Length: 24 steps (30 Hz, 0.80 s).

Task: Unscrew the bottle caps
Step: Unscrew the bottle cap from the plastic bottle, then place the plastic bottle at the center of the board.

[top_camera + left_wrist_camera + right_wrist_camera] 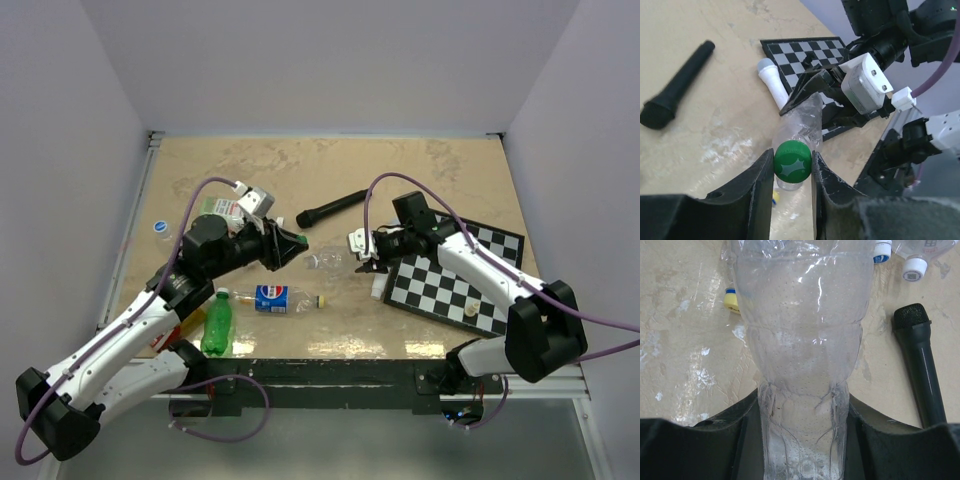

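A clear crinkled bottle (pixel 325 262) is held off the table by my right gripper alone. My left gripper (pixel 298 248) is shut on its green cap (pixel 792 167), one finger on each side of it. My right gripper (pixel 362 262) is shut on the bottle's lower body (pixel 800 315), its fingers (pixel 740 435) squeezing it in the right wrist view. A Pepsi-labelled bottle (pixel 272 298) with a yellow cap (pixel 322 301) lies on the table below. A bright green bottle (pixel 217 325) lies by the left arm.
A chessboard (pixel 450 285) with a chess piece (pixel 470 311) lies under the right arm. A black microphone (pixel 330 208) lies behind the grippers and a white one (pixel 772 82) lies by the board. A white-and-green carton (pixel 228 208) is at the left. Two more capped bottles (pixel 914 269) show in the right wrist view.
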Motion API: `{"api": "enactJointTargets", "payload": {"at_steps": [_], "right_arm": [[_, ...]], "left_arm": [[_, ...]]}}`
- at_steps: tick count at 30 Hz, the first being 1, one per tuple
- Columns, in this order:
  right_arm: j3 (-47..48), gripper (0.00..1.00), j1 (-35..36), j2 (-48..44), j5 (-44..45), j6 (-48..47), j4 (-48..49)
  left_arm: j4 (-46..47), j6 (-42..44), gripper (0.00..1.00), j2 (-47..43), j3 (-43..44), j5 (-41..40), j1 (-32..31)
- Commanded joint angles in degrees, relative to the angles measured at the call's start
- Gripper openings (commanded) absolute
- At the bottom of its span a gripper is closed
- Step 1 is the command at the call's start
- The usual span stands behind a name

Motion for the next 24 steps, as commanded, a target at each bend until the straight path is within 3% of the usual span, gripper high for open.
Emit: {"api": "enactJointTargets", "payload": {"at_steps": [1,24], "right_arm": [[1.37,0.0,0.26,0.3,-1.38,0.16,0.8],[1.37,0.0,0.26,0.21,-1.11,0.25,0.8]], "left_arm": [[-5.35,-17.45,0.0,-0.1,1.41,-3.8,0.12],[-7.46,-11.14,0.0,-2.03,0.71,-10.3,0.21]]}}
